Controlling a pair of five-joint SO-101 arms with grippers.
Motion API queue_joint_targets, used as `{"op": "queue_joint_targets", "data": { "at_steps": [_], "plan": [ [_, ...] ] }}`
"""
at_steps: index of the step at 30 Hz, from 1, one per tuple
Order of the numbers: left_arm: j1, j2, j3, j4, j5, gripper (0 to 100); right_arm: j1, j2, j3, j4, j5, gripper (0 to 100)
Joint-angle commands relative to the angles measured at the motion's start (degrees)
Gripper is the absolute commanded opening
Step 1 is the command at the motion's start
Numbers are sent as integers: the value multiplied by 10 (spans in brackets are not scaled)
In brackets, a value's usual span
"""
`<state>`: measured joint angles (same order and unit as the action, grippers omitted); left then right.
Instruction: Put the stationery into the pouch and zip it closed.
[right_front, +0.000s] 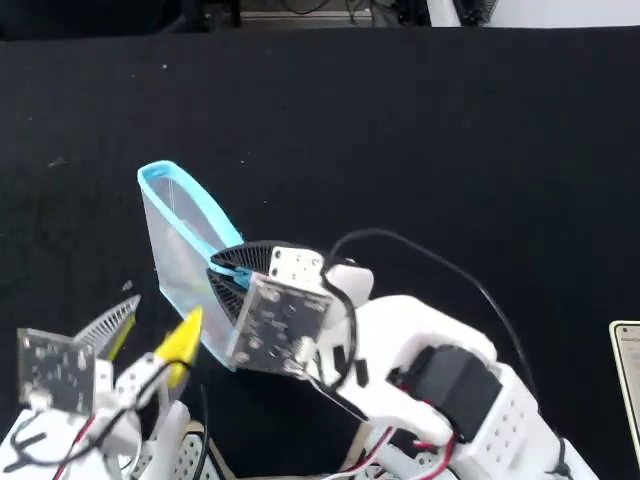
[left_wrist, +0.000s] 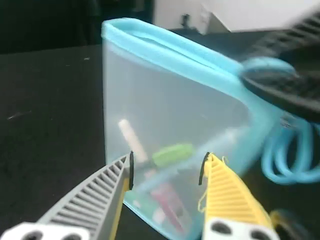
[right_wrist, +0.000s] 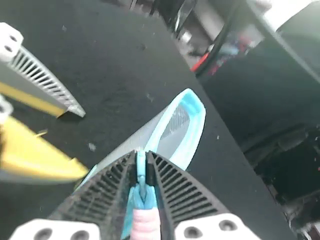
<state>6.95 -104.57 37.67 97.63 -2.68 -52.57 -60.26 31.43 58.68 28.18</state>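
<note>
The translucent, blue-rimmed pouch (left_wrist: 170, 110) holds several stationery pieces (left_wrist: 172, 154) inside.

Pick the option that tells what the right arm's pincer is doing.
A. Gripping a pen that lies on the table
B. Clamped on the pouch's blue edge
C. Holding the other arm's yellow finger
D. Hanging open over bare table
B: in the right wrist view, the right pincer has its black fingers closed on the blue edge of the pouch.

Bright, even light throughout.
</note>
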Motion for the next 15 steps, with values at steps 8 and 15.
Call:
{"op": "queue_joint_targets", "data": {
  "at_steps": [8, 15],
  "plan": [
    [121, 0, 48, -86, -13, 243, -4, -95, 45, -25, -5, 11],
    [122, 0, 154, -193, -15, 243, -4, -95, 46, -26, -5, 11]
  ]
}}
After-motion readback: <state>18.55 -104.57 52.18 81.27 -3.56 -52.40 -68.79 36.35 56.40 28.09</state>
